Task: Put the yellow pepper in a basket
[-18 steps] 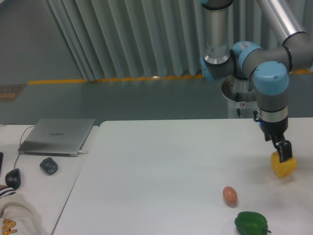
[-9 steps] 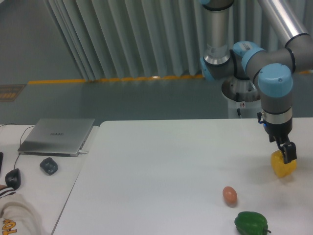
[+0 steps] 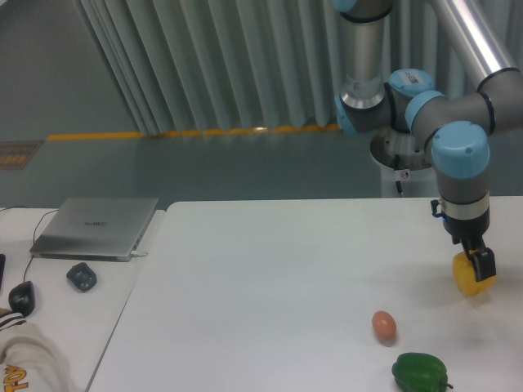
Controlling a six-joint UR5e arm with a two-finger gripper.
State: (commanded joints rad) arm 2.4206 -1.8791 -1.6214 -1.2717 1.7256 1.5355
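1. One claw (image 3: pixel 481 263), pointing straight down from the blue-jointed arm (image 3: pixel 459 155), clamped on the top of the yellow pepper (image 3: pixel 472 276).
2. Yellow pepper near the right edge of the white counter (image 3: pixel 270 278), just above or on its surface; contact not discernible.
3. Orange-brown egg (image 3: pixel 384 325) lying on the counter, left of and nearer the camera than the pepper, well apart from it.
4. Dark green pepper (image 3: pixel 420 372) at the near edge, just right of the egg.
5. Closed grey laptop (image 3: pixel 96 226) on the adjoining surface at far left, with a small dark object (image 3: pixel 81 276) in front of it.
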